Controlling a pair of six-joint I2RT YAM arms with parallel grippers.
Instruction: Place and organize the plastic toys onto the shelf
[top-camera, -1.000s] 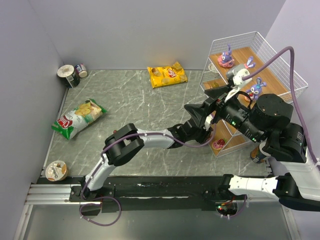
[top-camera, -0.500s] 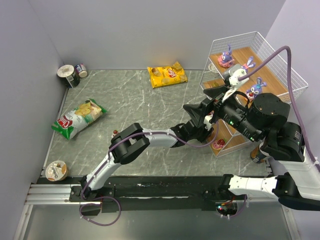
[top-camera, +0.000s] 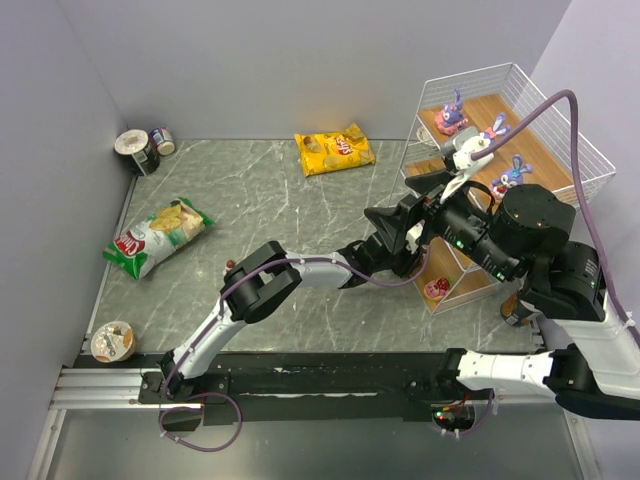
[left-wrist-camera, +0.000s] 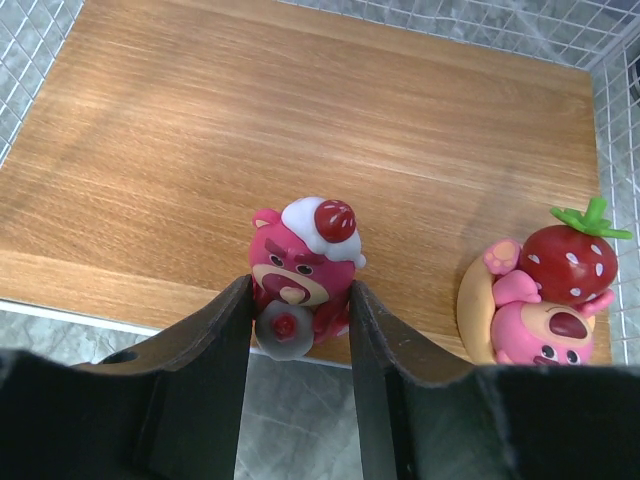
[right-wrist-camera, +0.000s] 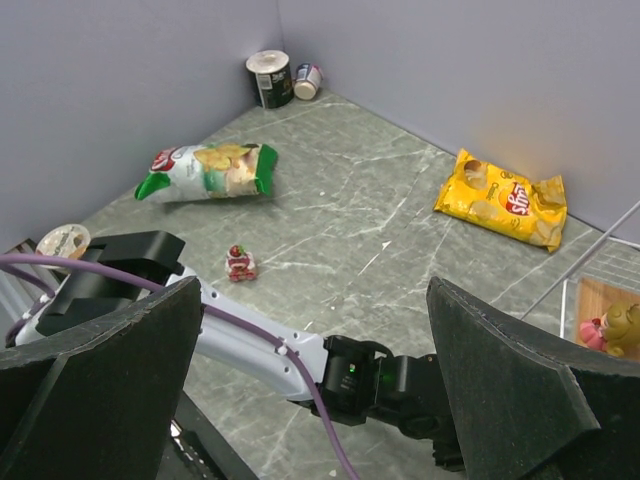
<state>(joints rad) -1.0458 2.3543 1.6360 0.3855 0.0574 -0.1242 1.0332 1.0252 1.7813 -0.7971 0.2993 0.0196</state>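
Left claw (left-wrist-camera: 300, 300) clenched on a pink bear toy (left-wrist-camera: 300, 262) at the lower board of the shelf (left-wrist-camera: 300, 120), beside a strawberry bear (left-wrist-camera: 545, 300) already placed — bunnies (top-camera: 451, 115) stand higher up. One red toy (right-wrist-camera: 240, 263) lies loose on the tabletop (right-wrist-camera: 400, 230).

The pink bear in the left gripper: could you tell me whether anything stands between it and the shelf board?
Nothing visible does. The left gripper holds the pink bear at the near edge of the wooden board; the wood ahead is bare. The strawberry bear sits off to the right.

Left fingers (left-wrist-camera: 200, 370) hidden overhead, floor toy (top-camera: 231, 265) tiny
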